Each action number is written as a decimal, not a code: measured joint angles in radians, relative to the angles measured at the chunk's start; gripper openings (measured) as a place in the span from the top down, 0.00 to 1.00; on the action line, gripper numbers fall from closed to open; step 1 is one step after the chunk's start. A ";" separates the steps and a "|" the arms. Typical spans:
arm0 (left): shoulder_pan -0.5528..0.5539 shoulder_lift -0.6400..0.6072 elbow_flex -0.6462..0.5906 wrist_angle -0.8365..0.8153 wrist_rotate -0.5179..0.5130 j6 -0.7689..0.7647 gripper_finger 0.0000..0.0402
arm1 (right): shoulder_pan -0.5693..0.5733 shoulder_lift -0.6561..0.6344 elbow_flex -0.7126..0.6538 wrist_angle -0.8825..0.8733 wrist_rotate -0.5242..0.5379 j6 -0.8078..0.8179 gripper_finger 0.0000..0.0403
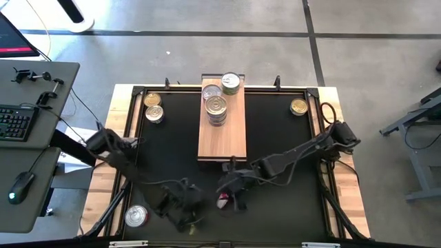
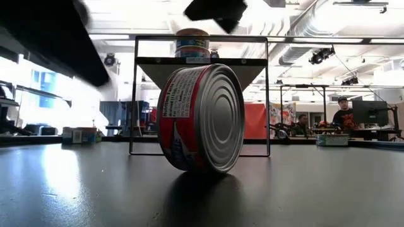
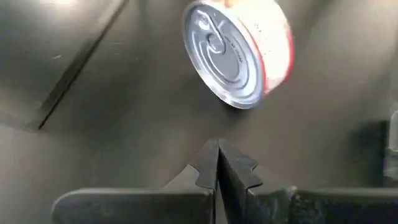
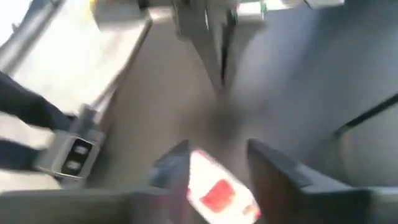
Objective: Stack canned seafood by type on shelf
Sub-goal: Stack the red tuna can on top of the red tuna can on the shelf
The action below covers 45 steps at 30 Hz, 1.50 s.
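Right up against your low camera, a red-labelled tin (image 2: 202, 118) stands on its edge on the black mat (image 2: 315, 189), its ribbed silver bottom facing you. From above you see only a sliver of that tin (image 1: 222, 201), just in front of the plank (image 1: 222, 131), with the right gripper (image 1: 231, 191) over it. The right wrist view adds what neither shows: the fingers (image 4: 283, 177) stand apart, one on each side of the tin's red label (image 4: 217, 193), though blur keeps you from telling whether they touch it.

The left gripper (image 3: 217, 163) has its fingers pressed together, holding nothing. Its camera faces the same red-sided tin (image 3: 239, 53), pull-tab lid showing. From above another tin (image 1: 136, 216) lies well to the left of the plank, near the mat's front corner.

On the plank's far end you have a stack of silver tins (image 1: 216, 105) and one tin (image 1: 230, 83) at the far edge. Two gold-lidded tins (image 1: 153, 107) sit left of the plank, and one (image 1: 298, 106) right of it.

Pale wood (image 1: 344, 186) borders the mat. A desk with a keyboard (image 1: 15, 122) and mouse (image 1: 22, 184) stands left of the plank. Behind it, the low view shows people (image 2: 344, 112) at distant benches.

How many tins are in the stack you cannot make out.
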 joint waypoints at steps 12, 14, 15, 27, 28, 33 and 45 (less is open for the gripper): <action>-0.136 -0.165 0.000 -0.090 -0.161 -0.317 1.00 | -0.013 0.170 0.204 -0.301 -0.059 -0.469 0.21; -0.143 -0.179 0.000 -0.085 -0.180 -0.341 1.00 | -0.008 0.183 0.207 -0.301 -0.056 -0.535 0.21; -0.145 -0.183 0.000 -0.081 -0.195 -0.347 1.00 | -0.007 0.192 0.207 -0.301 -0.043 -0.557 0.21; -0.153 -0.226 0.000 -0.080 -0.348 -0.339 1.00 | -0.010 0.271 0.207 -0.284 0.040 -0.567 0.28; -0.153 -0.244 0.000 -0.087 -0.350 -0.321 1.00 | -0.008 0.271 0.207 -0.283 0.047 -0.567 0.31; -0.154 -0.368 0.000 -0.156 -0.355 -0.195 1.00 | 0.001 0.271 0.207 -0.287 0.048 -0.567 0.60; -0.240 -0.719 0.000 -0.283 -0.610 0.148 1.00 | 0.025 0.261 0.572 -0.449 0.195 -0.452 0.71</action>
